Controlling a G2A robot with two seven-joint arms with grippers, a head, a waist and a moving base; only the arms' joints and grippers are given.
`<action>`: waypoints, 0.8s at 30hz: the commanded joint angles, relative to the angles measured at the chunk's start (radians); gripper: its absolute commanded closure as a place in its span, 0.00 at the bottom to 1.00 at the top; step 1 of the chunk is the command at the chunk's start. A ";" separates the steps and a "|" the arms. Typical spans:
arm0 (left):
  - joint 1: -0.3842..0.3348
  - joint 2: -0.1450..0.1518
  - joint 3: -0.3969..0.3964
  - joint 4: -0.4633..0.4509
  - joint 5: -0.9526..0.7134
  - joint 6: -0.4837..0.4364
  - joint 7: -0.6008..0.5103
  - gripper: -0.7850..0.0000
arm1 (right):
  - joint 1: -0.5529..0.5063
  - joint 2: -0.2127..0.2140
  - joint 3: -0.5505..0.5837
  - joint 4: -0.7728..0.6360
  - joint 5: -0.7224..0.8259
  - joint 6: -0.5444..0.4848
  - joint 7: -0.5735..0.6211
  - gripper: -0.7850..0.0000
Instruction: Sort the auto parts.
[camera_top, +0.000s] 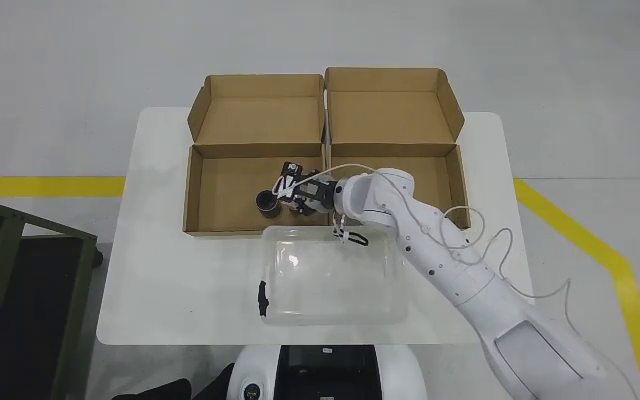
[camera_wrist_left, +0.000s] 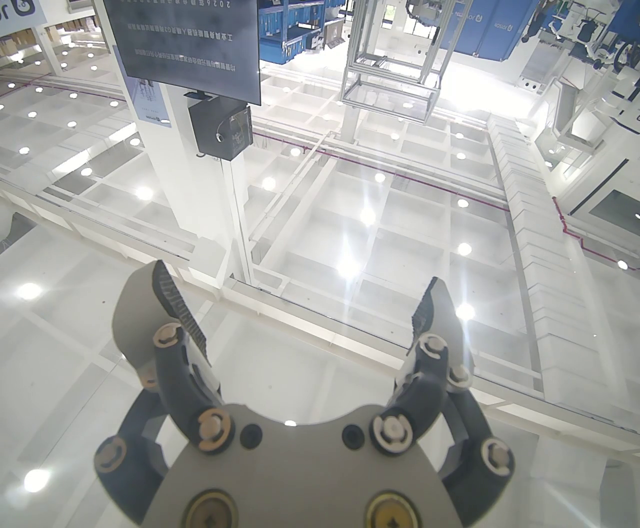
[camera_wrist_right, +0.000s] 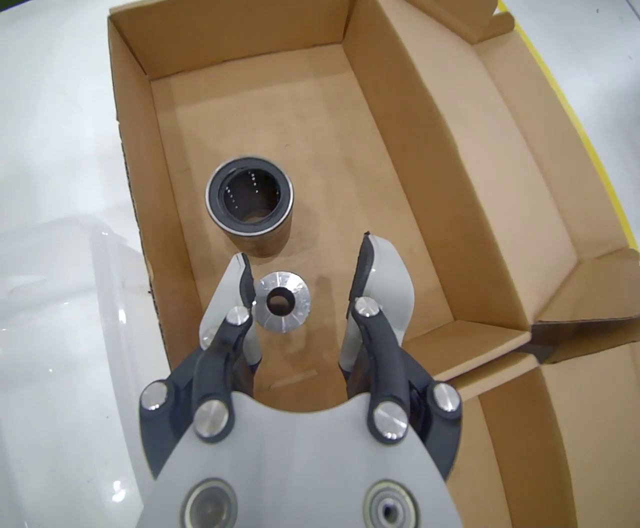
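Note:
My right gripper (camera_wrist_right: 305, 252) hangs open over the left cardboard box (camera_wrist_right: 425, 150), near the box's end next to the second box. A small silver flanged bushing (camera_wrist_right: 281, 301) with a centre hole lies on the box floor between the fingers, close against one pad. Just beyond the fingertips stands a black cylindrical bearing (camera_wrist_right: 249, 205) with a metal rim, open end up. From above, the right gripper (camera_top: 290, 190) and the bearing (camera_top: 268, 203) sit in the left box (camera_top: 215, 195). My left gripper (camera_wrist_left: 296, 276) points up at the ceiling, open and holding nothing.
A second cardboard box (camera_top: 430, 175) stands open beside the first, both lids folded back. A clear plastic container (camera_top: 335, 275) with a black clip (camera_top: 263, 298) sits in front of the boxes. White table surface (camera_top: 150, 250) lies free to the left.

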 joint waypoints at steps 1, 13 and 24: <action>0.000 0.000 0.000 0.000 0.000 0.000 0.000 0.00 | -0.007 0.007 0.026 -0.033 -0.001 0.000 -0.001 0.47; 0.000 0.000 0.000 0.000 0.000 0.000 0.000 0.00 | -0.145 0.060 0.208 -0.316 0.011 0.002 0.038 0.00; 0.000 0.000 0.000 0.000 0.000 0.000 0.000 0.00 | -0.369 0.108 0.371 -0.557 -0.029 0.008 -0.018 0.00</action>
